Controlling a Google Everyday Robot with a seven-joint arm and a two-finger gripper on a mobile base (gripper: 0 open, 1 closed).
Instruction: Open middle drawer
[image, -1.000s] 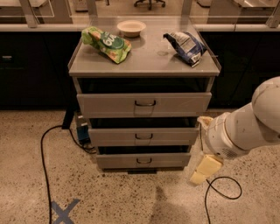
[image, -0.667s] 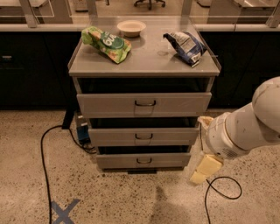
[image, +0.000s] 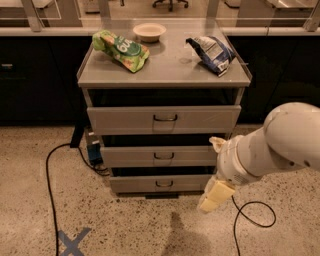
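Observation:
The middle drawer (image: 160, 156) is a grey flat-fronted drawer with a small dark wire pull (image: 164, 156), set between a taller top drawer (image: 164, 119) and a lower bottom drawer (image: 160, 183) of a grey cabinet. All three fronts look pulled out. My gripper (image: 214, 196) hangs at the lower right, in front of the cabinet's right side, below and to the right of the middle drawer's pull. It touches nothing. The white arm (image: 280, 142) runs off to the right.
On the cabinet top (image: 165, 62) lie a green snack bag (image: 120, 48), a white bowl (image: 149, 31) and a blue chip bag (image: 212, 52). A black cable (image: 50, 190) and a power block (image: 93, 151) lie left of the cabinet. A blue floor cross (image: 72, 241) is at lower left. Another cable (image: 252, 217) loops at lower right.

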